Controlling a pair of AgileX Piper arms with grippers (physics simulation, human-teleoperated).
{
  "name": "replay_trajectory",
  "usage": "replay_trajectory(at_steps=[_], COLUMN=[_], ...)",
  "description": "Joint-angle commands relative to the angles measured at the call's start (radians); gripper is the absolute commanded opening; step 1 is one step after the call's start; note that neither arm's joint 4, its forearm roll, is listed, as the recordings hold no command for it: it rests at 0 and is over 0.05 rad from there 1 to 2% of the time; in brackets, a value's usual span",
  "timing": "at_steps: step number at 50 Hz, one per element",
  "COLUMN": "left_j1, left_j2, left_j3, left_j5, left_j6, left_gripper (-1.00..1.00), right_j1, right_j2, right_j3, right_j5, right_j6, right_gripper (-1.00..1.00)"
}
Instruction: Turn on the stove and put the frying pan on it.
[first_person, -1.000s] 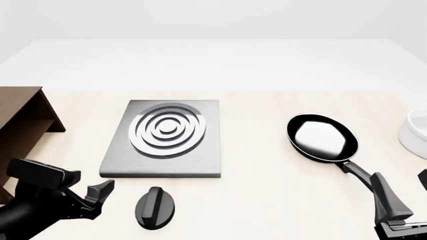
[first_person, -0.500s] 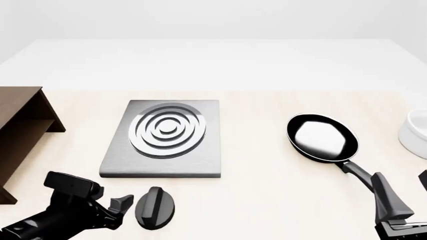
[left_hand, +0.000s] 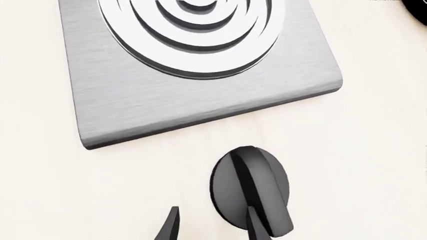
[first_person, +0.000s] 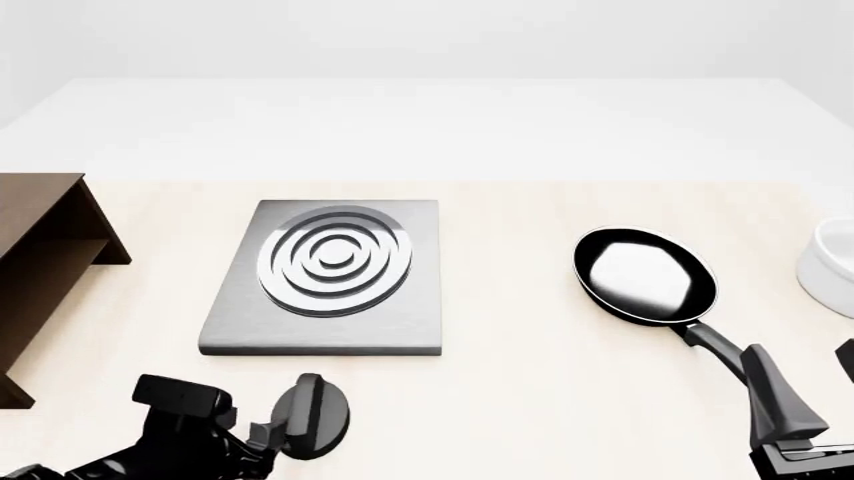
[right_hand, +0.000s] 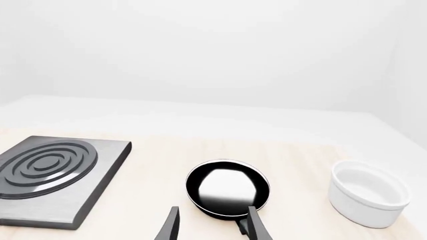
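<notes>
Two open fingers of the left gripper (left_hand: 210, 225) sit by the knob (left_hand: 251, 187), holding nothing, ready to turn the stove (first_person: 327, 275) on.

Stove (first_person: 324, 280) – brushed grey metal, polished silver rings. Knob (first_person: 311, 417) – matt black. Frying pan (first_person: 645, 276) – glossy inside. Bowl (right_hand: 368, 192) smooth white; shelf (first_person: 40, 262) dark wood.
</notes>
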Motion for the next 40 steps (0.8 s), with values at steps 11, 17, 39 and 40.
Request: replay_trajectory(at_steps=[11,17,39,40], left_j1=[-0.284,-0.285,0.206,0.244], left_j2=[-0.475,-0.612,-1.378,-1.379], left_j3=[0.060,0.060,-0.433,-0.435], left_j5=[0.084,0.179,1.053,1.035], left_j6=[-0.512,-0.517,0.157,0.172], left_gripper=[1.00,1.00,1.00,1.00], right_j1=[0.000,0.001,0.001,0.001], right_j2=[0.000,0.000,0.000,0.000], right_j3=[0.000,0.000,0.000,0.000], right_j5=[0.001,0.003,0.013,0.012], right_j6=[-0.004,-0.006,0.001,0.001], right_gripper=[1.00,1.00,1.00,1.00])
